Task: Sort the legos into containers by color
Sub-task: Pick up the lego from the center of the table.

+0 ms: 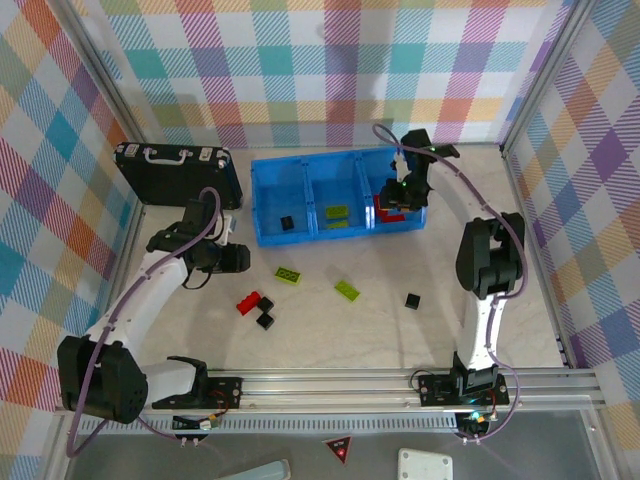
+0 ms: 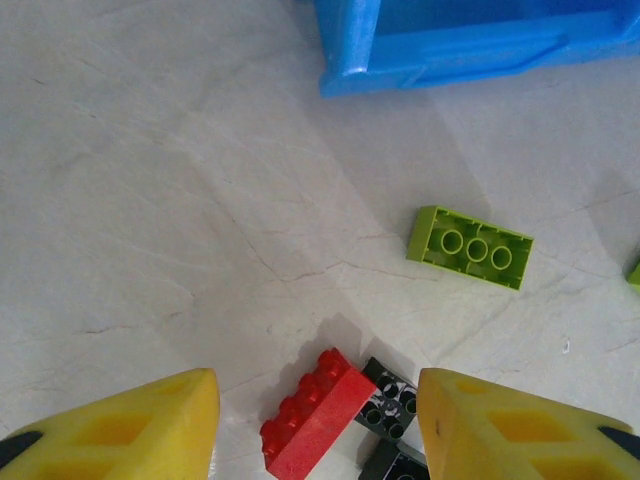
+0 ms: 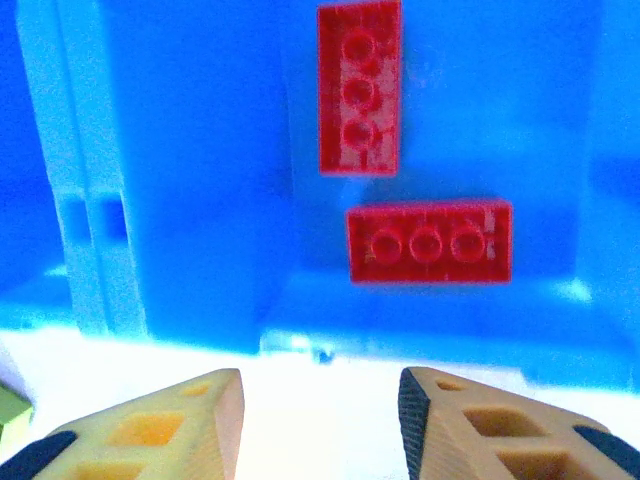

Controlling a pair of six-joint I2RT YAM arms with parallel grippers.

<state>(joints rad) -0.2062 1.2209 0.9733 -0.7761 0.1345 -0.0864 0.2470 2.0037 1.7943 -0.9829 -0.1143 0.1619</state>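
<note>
The blue bin [image 1: 262, 200] has three containers side by side: a black lego [image 1: 288, 222] in the left one, lime-green legos [image 1: 337, 211] in the middle one, and red legos [image 3: 430, 243] in the right one. My right gripper [image 1: 402, 193] hovers over that right compartment, open and empty [image 3: 320, 385]. On the table lie a red lego [image 1: 248, 301], two black cubes [image 1: 265, 312], two green legos [image 1: 288, 275] [image 1: 347, 290] and a lone black cube [image 1: 412, 300]. My left gripper [image 2: 317, 390] is open above the red lego [image 2: 310, 420], with the black cubes [image 2: 390, 402] touching it.
A black briefcase [image 1: 178, 168] with a handle lies left of the bin. Checkered walls close in the table on three sides. A green lego [image 2: 470, 247] lies to the right of my left gripper, in front of the bin.
</note>
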